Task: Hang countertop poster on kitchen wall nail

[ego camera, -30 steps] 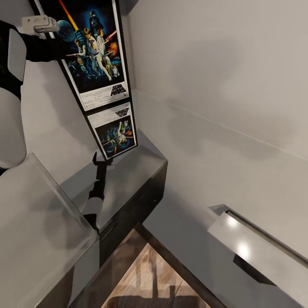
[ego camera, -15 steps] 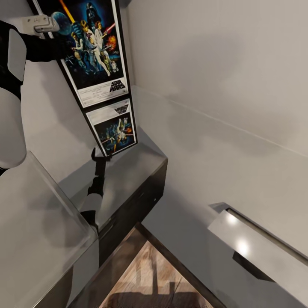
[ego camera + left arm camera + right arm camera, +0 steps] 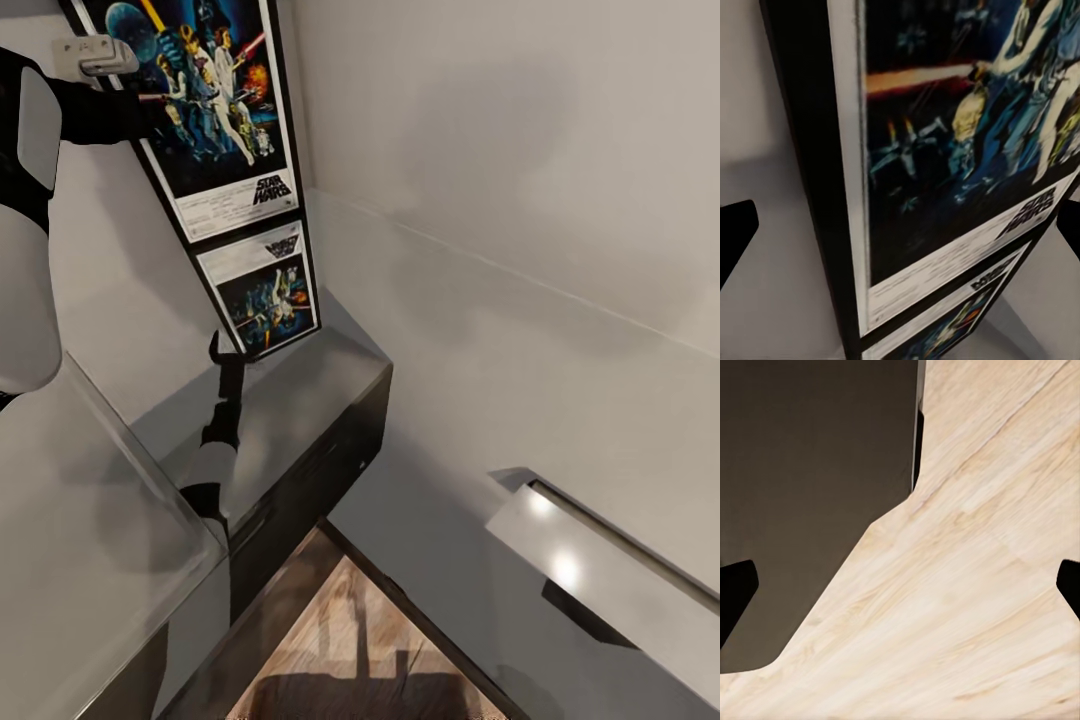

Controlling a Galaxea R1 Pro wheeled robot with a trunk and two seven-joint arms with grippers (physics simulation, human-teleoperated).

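Since a second ago the poster has stayed still against the wall, its foot at the glossy table. Left gripper stands released around the poster's frame. Right gripper hangs released over the wood floor.

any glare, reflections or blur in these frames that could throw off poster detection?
Head view: the glossy kitchen countertop mirrors the poster as an upside-down copy right below it, plus a dark reflected arm; two bright glare spots sit on the steel ledge lower right. Left wrist view: the poster is close, steeply skewed and soft. Right wrist view: evenly lit wood floor, no glare.
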